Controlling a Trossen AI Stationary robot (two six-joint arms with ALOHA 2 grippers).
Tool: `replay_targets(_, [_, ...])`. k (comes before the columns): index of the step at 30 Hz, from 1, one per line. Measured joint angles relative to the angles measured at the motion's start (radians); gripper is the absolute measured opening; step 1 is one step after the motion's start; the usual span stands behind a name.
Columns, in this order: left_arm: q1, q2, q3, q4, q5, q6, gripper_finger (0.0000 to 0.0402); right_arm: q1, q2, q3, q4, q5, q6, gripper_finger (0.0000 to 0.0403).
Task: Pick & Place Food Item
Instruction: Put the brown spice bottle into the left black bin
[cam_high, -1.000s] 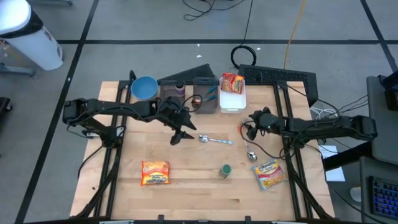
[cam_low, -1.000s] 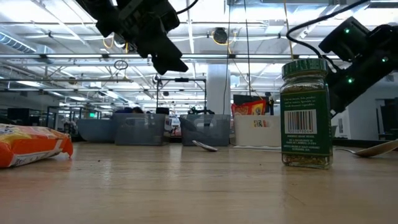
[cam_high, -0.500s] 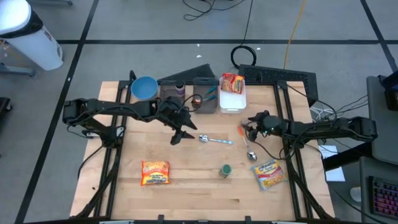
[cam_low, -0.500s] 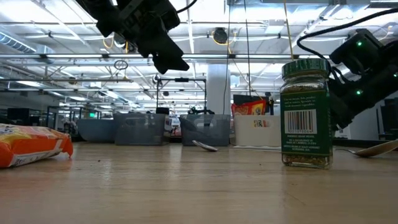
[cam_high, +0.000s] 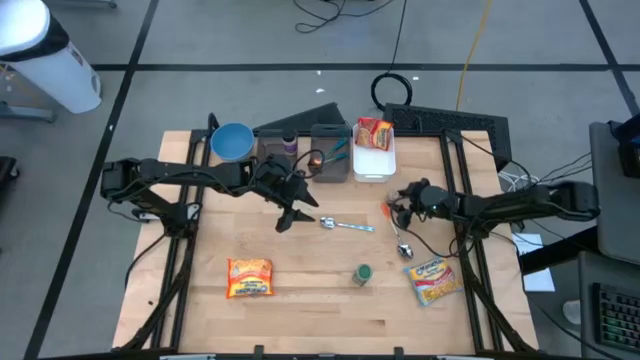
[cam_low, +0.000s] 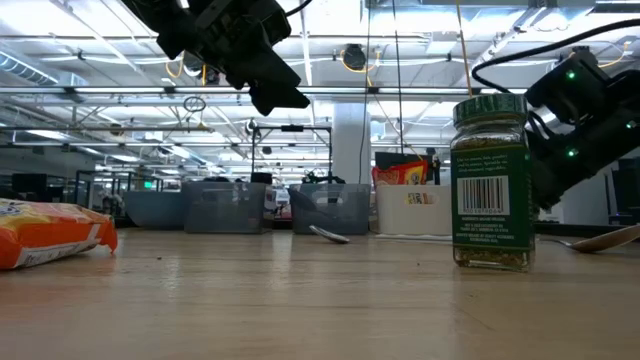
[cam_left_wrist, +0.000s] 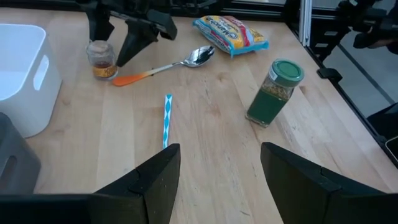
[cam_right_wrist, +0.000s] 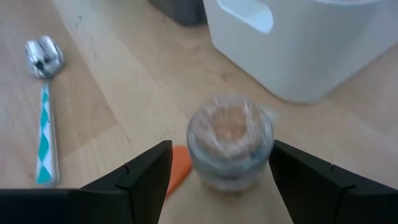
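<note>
Approach step, by the look of it: right pincer (cam_right_wrist: 214, 177) spread wide astride a small spice jar (cam_right_wrist: 230, 144) standing on the worktop (cam_high: 310, 290) beside the white bin (cam_right_wrist: 311, 43), needing only closure; left pincer (cam_left_wrist: 214, 174) released, hovering mid-worktop.

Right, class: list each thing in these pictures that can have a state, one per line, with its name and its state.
Left gripper: open, raised above the table, holding nothing.
Right gripper: open, fingers either side of the small jar, not yet closed on it.
Small jar: upright on the table, near the white bin.
Green-lidded jar: upright, lid on.
White bin: holds a red snack packet.
Blue-striped spoon: lying flat.
Orange-handled spoon: lying flat.
</note>
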Motion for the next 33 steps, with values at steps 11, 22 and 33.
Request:
replay_targets(11, [0.000,0.000,0.000,-0.004,-0.016,-0.010,0.0234,0.000,0.156,0.000,0.113,0.007,-0.018,0.0251])
replay_targets(22, [0.000,0.000,0.000,-0.007,-0.018,-0.011,0.0234,-0.001,0.247,-0.001,0.210,0.030,-0.015,0.0235])
replay_targets(33, [0.000,0.000,0.000,-0.009,-0.020,-0.011,0.0234,-0.001,0.288,-0.002,0.289,0.059,-0.025,0.0178])
